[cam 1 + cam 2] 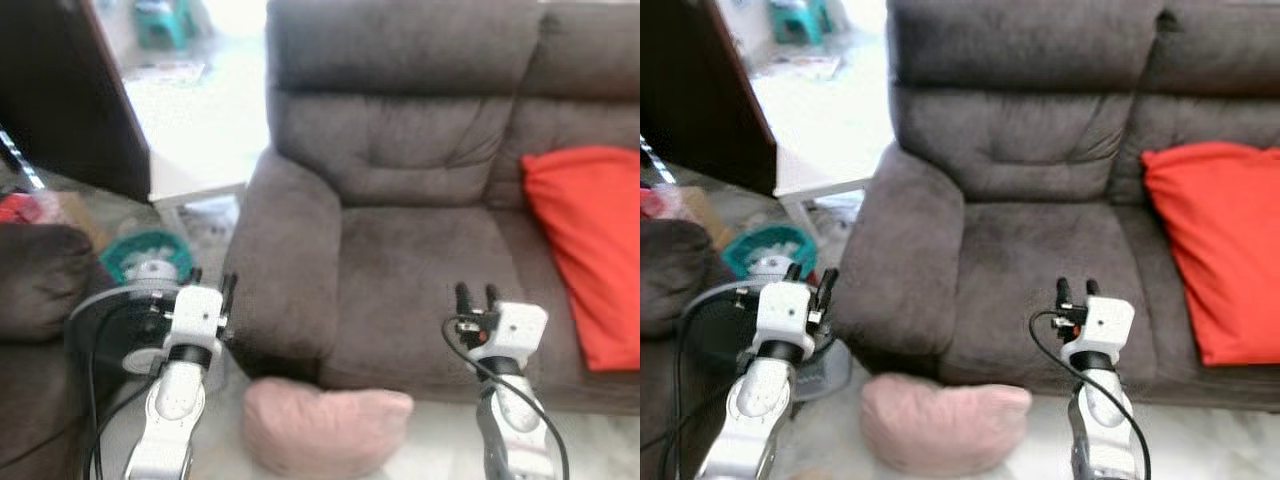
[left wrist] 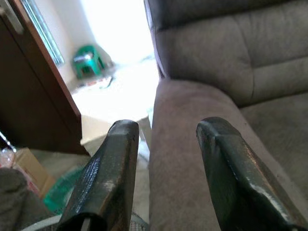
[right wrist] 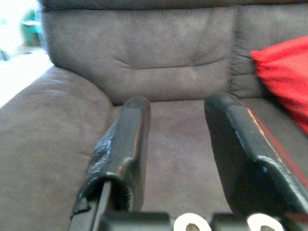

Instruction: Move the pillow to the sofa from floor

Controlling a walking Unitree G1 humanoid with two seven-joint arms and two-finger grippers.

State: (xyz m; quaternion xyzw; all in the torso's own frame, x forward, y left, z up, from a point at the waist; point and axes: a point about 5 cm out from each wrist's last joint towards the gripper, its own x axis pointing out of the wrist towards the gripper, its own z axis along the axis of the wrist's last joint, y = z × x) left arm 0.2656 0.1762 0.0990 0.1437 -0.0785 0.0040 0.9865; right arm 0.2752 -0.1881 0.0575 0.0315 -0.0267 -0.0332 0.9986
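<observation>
A pale pink pillow lies on the floor against the front of the dark grey sofa, below its left armrest. My left gripper is raised beside that armrest, above and left of the pillow, open and holding nothing. My right gripper hovers over the front edge of the seat cushion, up and to the right of the pillow, open and holding nothing. In the wrist views each pair of black fingers stands apart with sofa fabric beyond them.
A red cushion leans on the sofa's right seat. Left of the armrest stand a round fan-like appliance, a green basket and a white low table. A dark wooden door fills the far left.
</observation>
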